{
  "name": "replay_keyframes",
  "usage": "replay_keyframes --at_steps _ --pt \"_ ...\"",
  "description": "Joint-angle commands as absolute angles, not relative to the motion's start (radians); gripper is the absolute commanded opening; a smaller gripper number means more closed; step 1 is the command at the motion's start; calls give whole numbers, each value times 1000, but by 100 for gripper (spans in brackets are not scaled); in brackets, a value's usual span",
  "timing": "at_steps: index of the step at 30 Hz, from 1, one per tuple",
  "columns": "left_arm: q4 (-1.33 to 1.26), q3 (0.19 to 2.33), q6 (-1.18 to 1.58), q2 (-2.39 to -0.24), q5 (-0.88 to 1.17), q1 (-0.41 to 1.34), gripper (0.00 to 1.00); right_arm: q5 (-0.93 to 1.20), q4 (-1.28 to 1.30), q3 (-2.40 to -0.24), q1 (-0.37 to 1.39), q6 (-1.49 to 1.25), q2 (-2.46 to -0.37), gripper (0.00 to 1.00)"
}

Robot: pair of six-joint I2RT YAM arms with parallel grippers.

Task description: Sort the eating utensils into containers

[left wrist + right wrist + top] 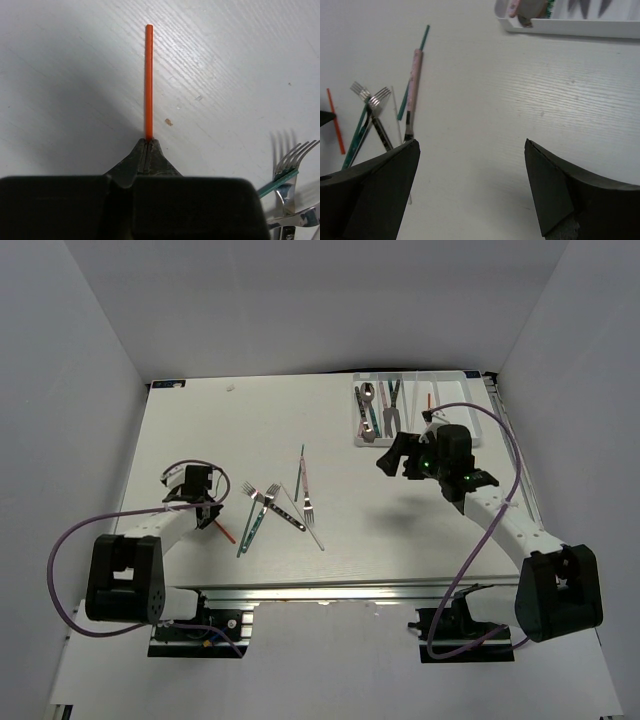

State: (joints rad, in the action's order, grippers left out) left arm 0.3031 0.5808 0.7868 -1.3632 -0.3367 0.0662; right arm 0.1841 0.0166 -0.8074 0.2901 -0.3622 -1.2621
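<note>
Left hand (148, 144) pinching orange-red chopstick (148, 80); right hand (471, 146) spread wide over table (545, 90), near white tray (560, 27).

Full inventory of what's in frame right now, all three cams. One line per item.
held chopstick: 1, orange-red, on table, near end in the left claw
forks: about 3, silver heads, teal or dark handles, crossed in a pile mid-table
pink-handled utensil: 1, in that pile, type unclear
teal chopsticks: 2, one beside the pink handle, one by the teal-handled fork
tray: 1, white, far right of table
tray contents: several utensils plus one orange chopstick, exact count unclear
table: 1, white
cables: 2, purple, one per arm
left claw: shut on held chopstick
right claw: open, empty, above table
</note>
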Motion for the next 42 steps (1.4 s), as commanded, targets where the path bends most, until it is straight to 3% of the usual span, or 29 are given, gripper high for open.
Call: replay_keyframes --at_steps 1,5,12,19,26,31,32,33,34,35,37,38,39,42 --pt "458 549 776 -1355 -362 54 0 368 -83 -795 293 -362 -1253 89" --pt "502 589 750 -1212 -428 55 0 457 -150 -807 394 -339 -1296 89" --pt "446 611 669 -1063 -255 57 0 618 -458 -863 626 -486 -1521 89" --pt "321 575 695 -962 102 58 0 693 -790 -997 781 -728 -1798 89" --pt "245 597 767 -905 256 63 0 687 -688 -1199 853 -712 -1985 86" --pt "401 644 720 -917 73 63 0 541 -513 -1291 858 -618 -2011 85" --pt "429 655 712 -929 -16 63 5 508 -426 -1307 861 -603 -2013 86" --pt "445 663 706 -940 -41 64 19 470 -379 -1321 862 -591 -2016 85" --pt "459 669 704 -959 -54 64 34 406 -342 -1337 862 -568 -2011 85" --pt "462 672 707 -966 -73 64 56 373 -307 -1333 862 -562 -2002 85" --pt "449 669 719 -985 -89 64 70 283 -288 -1292 862 -542 -1956 85" --pt "449 670 724 -994 -106 66 92 252 -278 -1279 864 -537 -1941 85" --pt "448 670 730 -1005 -129 66 98 188 -237 -1270 861 -525 -1927 86" --pt "451 684 776 -1063 -200 103 98 85 -123 -1259 851 -468 -1881 88"
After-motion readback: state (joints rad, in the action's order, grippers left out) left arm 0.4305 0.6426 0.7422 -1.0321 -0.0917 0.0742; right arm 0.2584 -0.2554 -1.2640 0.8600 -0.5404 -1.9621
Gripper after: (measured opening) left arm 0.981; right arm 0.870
